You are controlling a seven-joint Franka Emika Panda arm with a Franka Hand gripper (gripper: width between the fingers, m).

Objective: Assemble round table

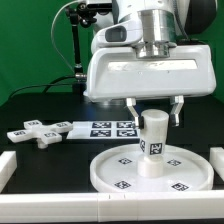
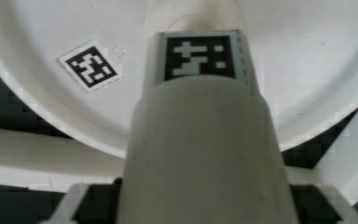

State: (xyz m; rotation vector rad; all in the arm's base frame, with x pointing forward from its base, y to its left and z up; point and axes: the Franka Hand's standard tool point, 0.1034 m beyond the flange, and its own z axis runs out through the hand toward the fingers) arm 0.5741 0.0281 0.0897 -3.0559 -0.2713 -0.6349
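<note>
Well off to the exterior view's left of the claw [image 1: 155, 114], the cross-shaped base [image 1: 35, 132] lies flat, with the marker board [image 1: 103, 128] between the two. Straight under the claw the leg [image 1: 152, 142] stands upright in the middle of the disc [image 1: 112, 172], long axis vertical and lined up with it; the jaws are closed on the top of the leg, holding it, I reckon. The leg fills the middle of the wrist view, so the fingertips, and whether the leg's foot is seated in the disc, are hidden.

The white disc [image 1: 104, 176], white leg [image 1: 152, 130] and white cross-shaped base [image 1: 35, 133] all bear black-and-white square tags [image 2: 91, 66].
</note>
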